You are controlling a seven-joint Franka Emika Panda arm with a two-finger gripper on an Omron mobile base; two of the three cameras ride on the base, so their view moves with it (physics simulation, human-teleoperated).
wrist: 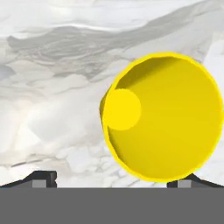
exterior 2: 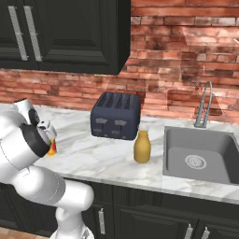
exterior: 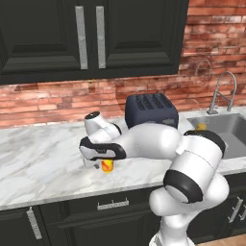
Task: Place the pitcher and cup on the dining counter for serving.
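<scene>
Brick-backed marble table (exterior: 43, 153) carries the black four-slot toaster (exterior 2: 115, 115), with a steel sink (exterior 2: 198, 154) at one end. Tool (wrist: 111, 177) hovers over the small yellow cup with red swirls (wrist: 164, 116), jaws spread wide and holding nothing, not yet aligned for a top-down grasp. Cup interior is empty. Mustard-amber bottle-shaped pitcher (exterior 2: 142, 147) stands beside the toaster, near the sink.
</scene>
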